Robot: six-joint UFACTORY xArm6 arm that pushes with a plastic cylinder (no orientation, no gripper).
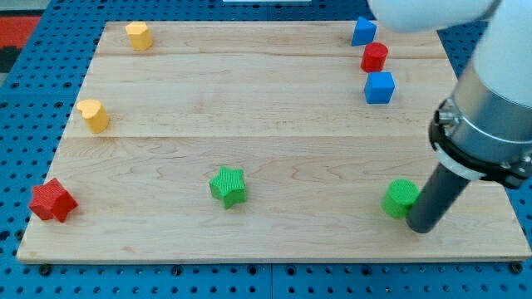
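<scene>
My tip (421, 227) rests on the wooden board (274, 141) near the view's bottom right. It sits just right of a green round block (400, 198), touching or almost touching it. A green star block (228, 186) lies further left, at the lower middle. Near the view's top right are a blue block (362, 31), a red cylinder-like block (375, 57) and a blue cube (379, 87), all well above the tip.
A yellow block (139, 36) sits at the top left, a yellow heart-like block (94, 115) at the left edge, and a red star block (52, 201) at the bottom left corner. The arm's body (490, 116) covers the board's right edge.
</scene>
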